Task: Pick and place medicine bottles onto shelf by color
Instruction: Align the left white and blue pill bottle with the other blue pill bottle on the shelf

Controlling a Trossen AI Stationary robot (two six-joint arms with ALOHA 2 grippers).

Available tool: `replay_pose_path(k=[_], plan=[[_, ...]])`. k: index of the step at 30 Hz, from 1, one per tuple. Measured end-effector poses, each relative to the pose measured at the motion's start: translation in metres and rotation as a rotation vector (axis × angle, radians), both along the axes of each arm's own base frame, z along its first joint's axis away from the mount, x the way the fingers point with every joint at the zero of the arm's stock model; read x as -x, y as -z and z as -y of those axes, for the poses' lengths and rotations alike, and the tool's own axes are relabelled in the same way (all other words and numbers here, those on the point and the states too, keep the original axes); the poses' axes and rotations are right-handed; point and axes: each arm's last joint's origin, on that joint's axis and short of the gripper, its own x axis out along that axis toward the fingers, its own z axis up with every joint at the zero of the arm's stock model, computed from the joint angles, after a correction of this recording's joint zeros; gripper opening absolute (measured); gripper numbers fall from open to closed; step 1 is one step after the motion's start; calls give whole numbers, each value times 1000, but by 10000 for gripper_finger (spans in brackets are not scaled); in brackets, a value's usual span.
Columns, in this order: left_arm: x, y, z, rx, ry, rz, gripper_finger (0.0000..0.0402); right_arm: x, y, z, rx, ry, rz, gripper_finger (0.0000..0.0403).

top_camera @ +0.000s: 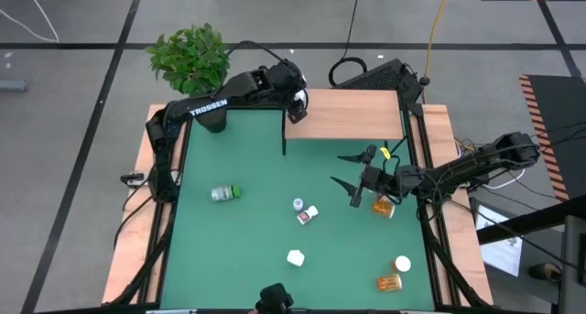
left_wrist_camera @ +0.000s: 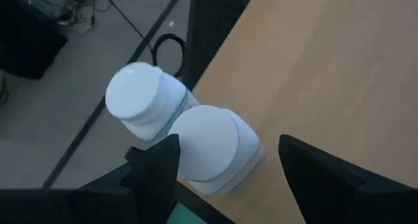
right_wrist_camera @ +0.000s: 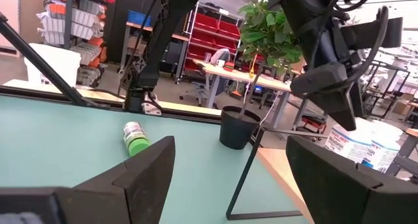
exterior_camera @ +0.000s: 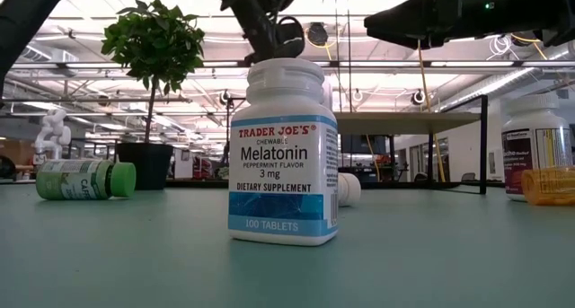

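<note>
Plant pot (top_camera: 212, 120) sits far left on my desk (top_camera: 247, 232). Left gripper (left_wrist_camera: 222, 165) hangs spread around a white round-capped pill bottle (left_wrist_camera: 212, 145) on the light-wood shelf (top_camera: 352, 114)'s left corner. Right gripper (top_camera: 352, 178) hovers open beside an amber bottle (top_camera: 385, 206).

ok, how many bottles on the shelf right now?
2: one white bottle between the open fingers of the left hand at the corner of the shelf, a second white bottle right beside it. The arm may hide more.
</note>
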Motion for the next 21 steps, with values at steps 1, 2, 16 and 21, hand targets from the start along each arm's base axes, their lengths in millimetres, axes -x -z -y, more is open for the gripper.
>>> replay_pose_path(k=[1,2,16,21], plan=[[0,0,1,1,-8,3,264,0,0,0,0,0,0,286],[-1,-1,0,-3,-24,15,264,0,0,0,0,0,-1,286],[-5,-1,4,-6,-68,48,264,0,0,0,-2,-1,0,286],[-10,-2,11,-15,-46,65,264,0,0,0,-2,0,0,286]])
